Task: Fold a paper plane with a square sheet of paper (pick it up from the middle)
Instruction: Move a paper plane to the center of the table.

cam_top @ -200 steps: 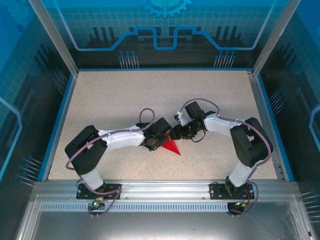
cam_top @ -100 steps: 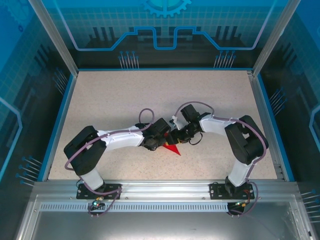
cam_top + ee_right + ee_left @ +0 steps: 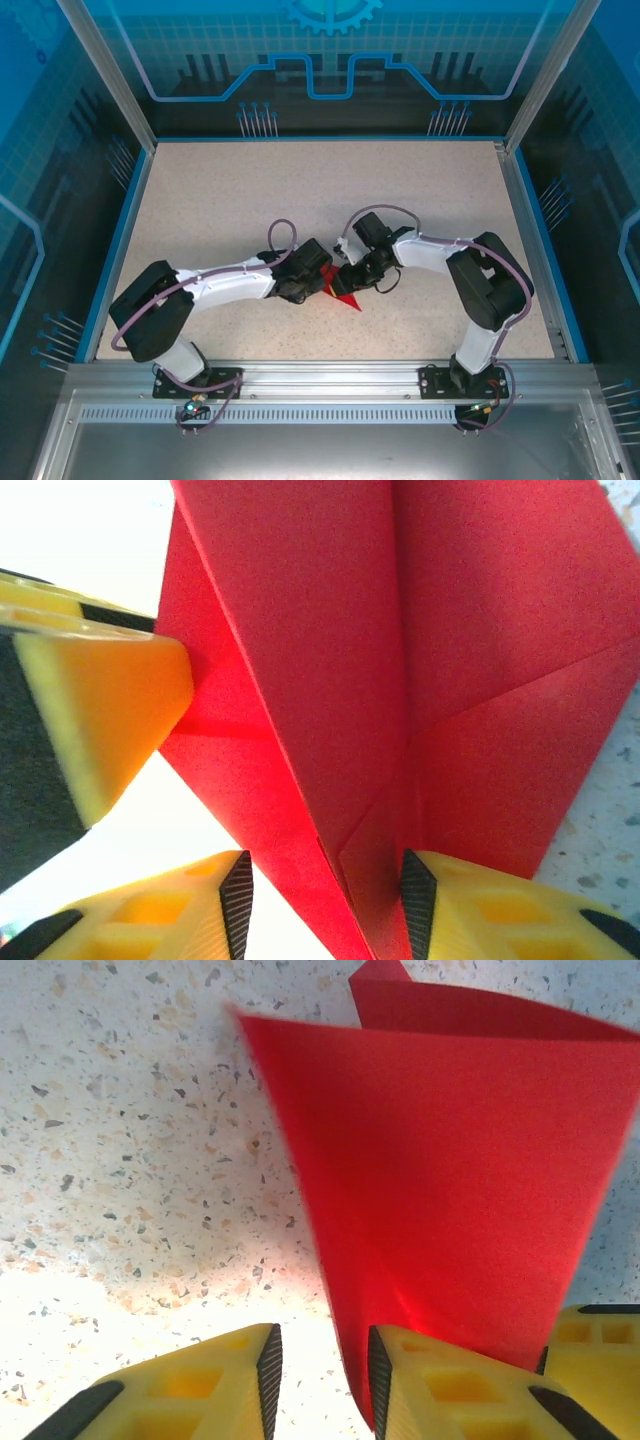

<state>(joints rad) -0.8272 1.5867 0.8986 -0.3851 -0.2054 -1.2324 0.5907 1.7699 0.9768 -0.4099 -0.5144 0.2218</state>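
Here, seen from above, the left arm [image 3: 215, 285] reaches from the lower left toward the middle of the table [image 3: 220, 200], and the left gripper [image 3: 316, 281] sits low just left of the frame's centre. Touching it on the right is the paper [image 3: 346, 297], a small red pointed shape lying slightly below centre, its tip aimed toward the lower right. The right gripper [image 3: 350, 279] meets the paper from the right, so the two grippers crowd together over it, and the right arm [image 3: 440, 250] bends away to the lower right. In the left wrist view, the left gripper [image 3: 322, 1348] has its yellow fingers [image 3: 190, 1390] at the bottom edge, parted, with bare speckled table between them; it is released and clamps nothing. The paper [image 3: 450, 1160] takes the upper right as a broad red wedge narrowing downward, its lower tip lying against the inner pad of the right-hand finger, and a second layer peeks up behind at the top. Another yellow finger [image 3: 600, 1350] sits in the lower right corner, just beside the paper. In the right wrist view, a yellow finger [image 3: 110, 710] at mid-left touches the paper's left edge. The right gripper [image 3: 325, 868] stands parted at the bottom, and the creased paper [image 3: 400, 660] comes down between its fingers; it lies against the right-hand pad but apart from the left-hand one, so nothing is pinched.
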